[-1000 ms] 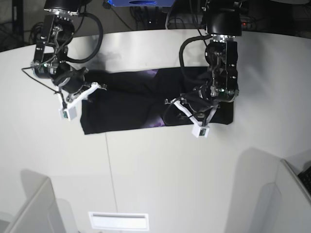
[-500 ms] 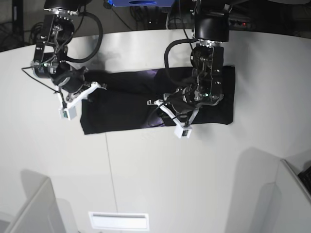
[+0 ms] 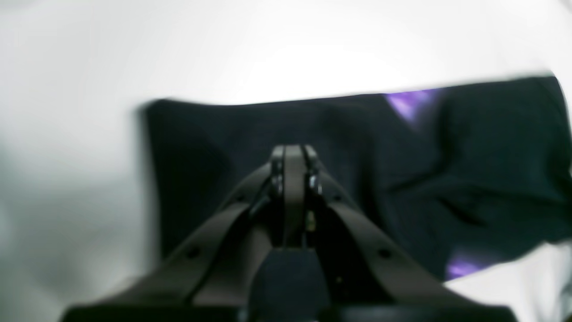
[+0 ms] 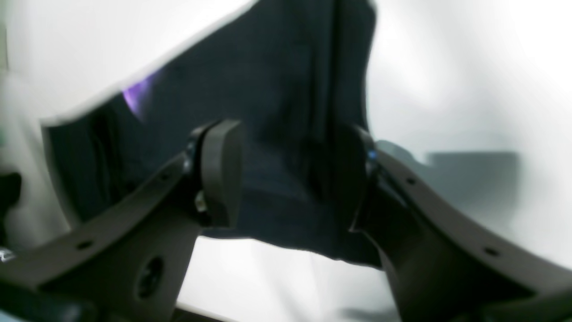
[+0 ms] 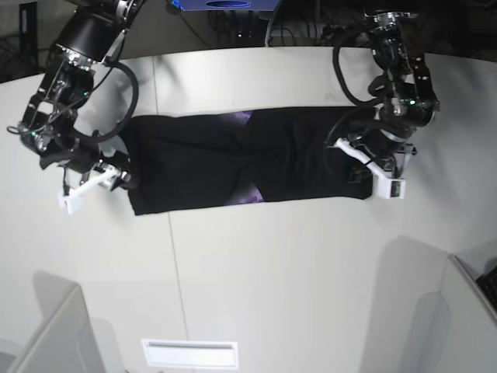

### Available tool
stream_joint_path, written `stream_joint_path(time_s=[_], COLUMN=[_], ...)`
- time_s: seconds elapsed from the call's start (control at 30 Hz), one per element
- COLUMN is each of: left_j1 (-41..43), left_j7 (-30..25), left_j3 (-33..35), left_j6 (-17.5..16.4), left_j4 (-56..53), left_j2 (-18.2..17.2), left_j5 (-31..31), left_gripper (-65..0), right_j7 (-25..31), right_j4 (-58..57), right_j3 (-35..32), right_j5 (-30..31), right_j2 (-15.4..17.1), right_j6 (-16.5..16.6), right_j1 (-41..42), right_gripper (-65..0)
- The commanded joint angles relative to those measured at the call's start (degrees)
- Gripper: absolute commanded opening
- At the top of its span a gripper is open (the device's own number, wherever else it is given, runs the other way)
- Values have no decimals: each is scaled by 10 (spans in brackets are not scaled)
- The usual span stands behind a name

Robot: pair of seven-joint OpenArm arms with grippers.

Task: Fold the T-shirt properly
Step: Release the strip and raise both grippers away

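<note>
The black T-shirt (image 5: 202, 163) lies on the white table (image 5: 272, 272) as a long folded band, with slivers of purple print (image 5: 241, 118) showing near its middle. My right gripper (image 5: 124, 180) stands open at the band's left end. In the right wrist view its fingers (image 4: 221, 170) straddle that end of the T-shirt (image 4: 277, 112) without closing on it. My left gripper (image 5: 347, 151) is over the band's right end. The left wrist view shows this gripper (image 3: 292, 152) shut above the T-shirt (image 3: 469, 156), with no cloth seen between the tips.
Grey partition panels stand at the front left (image 5: 46, 326) and front right (image 5: 435, 311). A slotted plate (image 5: 190, 353) sits at the table's front edge. Cables and a blue object (image 5: 225, 4) lie behind the table's far edge.
My right gripper opened above the shirt's left end and drew back to the left. My left arm moved further out to the shirt's right end.
</note>
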Motion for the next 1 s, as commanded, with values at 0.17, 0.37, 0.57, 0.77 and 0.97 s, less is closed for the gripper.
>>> stream_joint_path(time_s=[0.17,0.37,0.57,0.77,0.97], left_j1=[41,82,86,89,82], left_j7=[-10,-11,-11,-11,-11], left_j3=[-203,-303,-357,-357,-355], left_j6=[-119,-203,-254,-257,-257], left_j4=[6,-11,-11,-11,-30], left_j2=[-28,-58,-56,-56,-56], left_j5=[-16,8,46,51,51], left_gripper=[-650,-650,-650,-650,-650], right_j7=[4,4,4,4,27], right_j4=[-113,-162,-208,-212,-237], right_j3=[-1,-19,-18,-24,-25], right_j5=[116,134,134,133,132], right_j2=[84,114,111,112,116], right_j6=[2,2,0,0,1], right_j1=[41,53,61,61,61], right_gripper=[-336,-336,-345,-291,-165])
